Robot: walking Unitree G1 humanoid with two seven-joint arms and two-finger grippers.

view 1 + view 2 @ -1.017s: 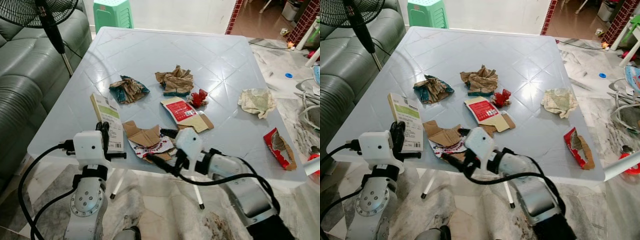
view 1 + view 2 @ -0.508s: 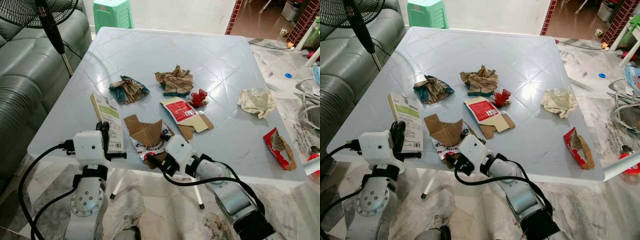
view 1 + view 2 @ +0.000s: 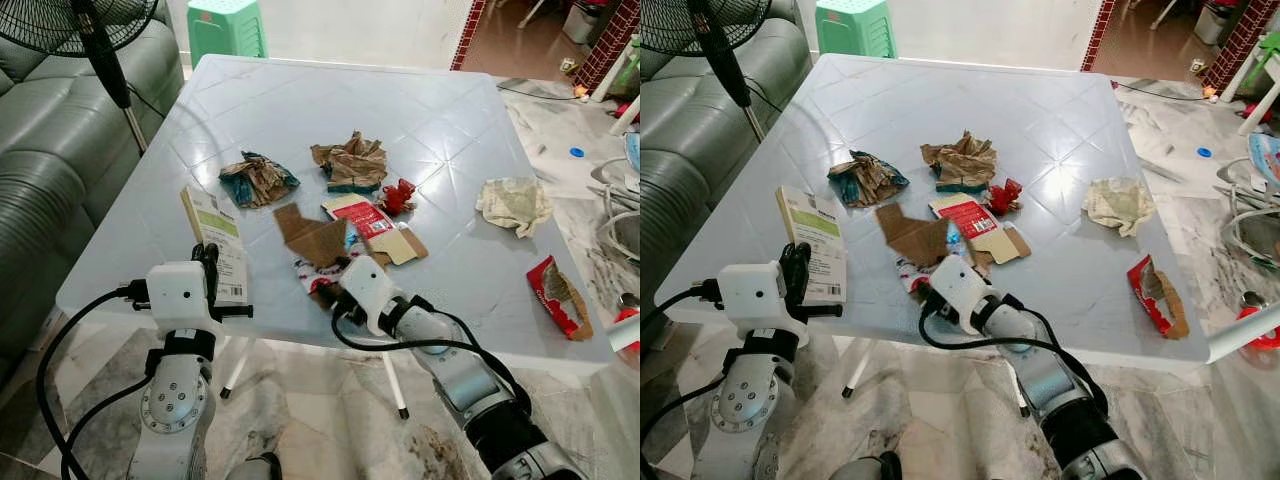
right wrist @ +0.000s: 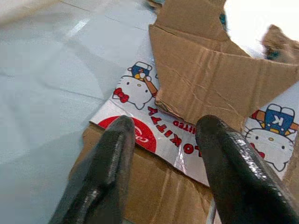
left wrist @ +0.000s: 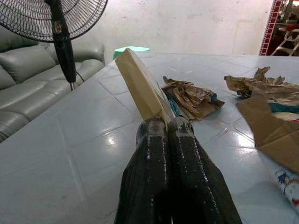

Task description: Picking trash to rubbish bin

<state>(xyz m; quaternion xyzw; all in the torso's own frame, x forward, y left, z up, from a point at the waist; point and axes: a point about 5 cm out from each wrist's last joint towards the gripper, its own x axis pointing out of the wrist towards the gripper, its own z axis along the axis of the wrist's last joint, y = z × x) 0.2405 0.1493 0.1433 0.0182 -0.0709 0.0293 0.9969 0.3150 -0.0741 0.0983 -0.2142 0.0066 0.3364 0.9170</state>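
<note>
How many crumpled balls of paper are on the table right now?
3. A blue-brown wad toward the sofa side, a brown wad mid-table, and a pale wad toward the right edge. More could hide under the cardboard.

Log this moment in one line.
left gripper: shut on green-white box | right gripper: open at printed cardboard | table

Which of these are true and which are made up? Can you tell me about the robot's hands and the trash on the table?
1. The left gripper is shut on the green and white box. True.
2. The right gripper is shut. False: its fingers are open over the cartoon-print cardboard.
3. The red wrapper lies on the sofa. False: it lies on the table.
4. A fan stands beside the table. True.
</note>
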